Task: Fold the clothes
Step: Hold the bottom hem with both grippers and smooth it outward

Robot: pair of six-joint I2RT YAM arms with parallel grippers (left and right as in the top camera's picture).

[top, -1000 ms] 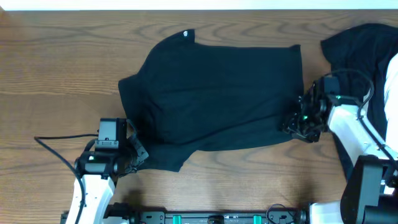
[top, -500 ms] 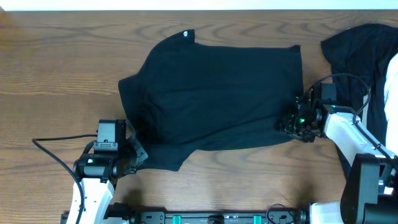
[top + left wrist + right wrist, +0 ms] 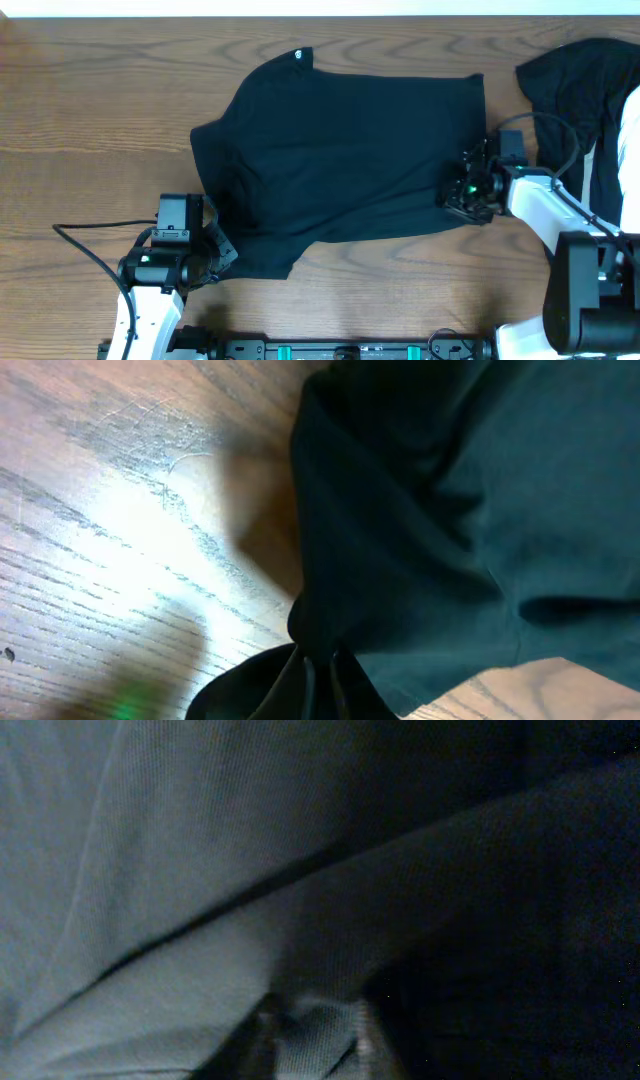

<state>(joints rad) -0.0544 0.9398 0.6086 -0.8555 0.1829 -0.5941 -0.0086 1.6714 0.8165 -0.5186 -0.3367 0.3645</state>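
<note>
- Where the left claw (image 3: 322, 678) meets the cloth, its two fingers sit pressed close together with a pinch of the black shirt (image 3: 350, 150) bunched between them, so it is clenched on the fabric.
- That pinch is at the shirt's near-left corner, and the cloth rises from it in a soft fold above the bare wood of the desk (image 3: 90, 120).
- The right claw (image 3: 312, 1030) shows a small ridge of the same cloth between its fingertips, so it is still closing on the shirt; this view is dim and very close.
- From above, this claw is at the shirt's right edge, a little above the near-right corner.
- The shirt lies spread across the middle of the desk, mostly flat, with creases running in from its left side.
- A tiny round white logo (image 3: 299, 55) shows at its far edge.
- A second dark garment (image 3: 565, 65) lies heaped at the far-right corner, apart from the shirt.
- A black cable (image 3: 85, 240) trails over the wood to the left arm.
</note>
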